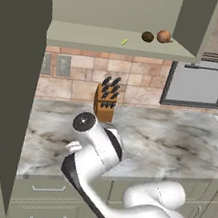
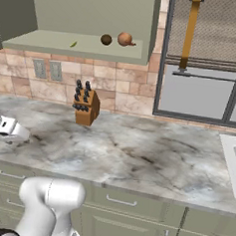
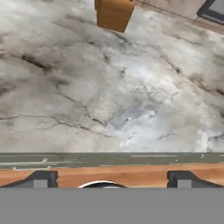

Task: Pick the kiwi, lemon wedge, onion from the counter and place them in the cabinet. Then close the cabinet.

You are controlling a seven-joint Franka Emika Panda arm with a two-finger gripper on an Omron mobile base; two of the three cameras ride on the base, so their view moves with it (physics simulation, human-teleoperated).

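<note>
Knife block (image 1: 106,102): upright, near the backsplash
Backsplash (image 1: 136,80): tan tiles
Outlets (image 1: 55,64): paired, left of block
Window (image 2: 206,94): right side
Sink (image 2: 235,153): below window

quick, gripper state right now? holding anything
Gripper: open, jaws wide apart, holding nothing, above the counter.

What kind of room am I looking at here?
Most likely a home kitchen, computer-rendered: a grey-white marbled stone counter over olive-grey drawers, a wooden knife block against a brick-tile backsplash, and an open olive-grey wall cabinet holding food.
</note>
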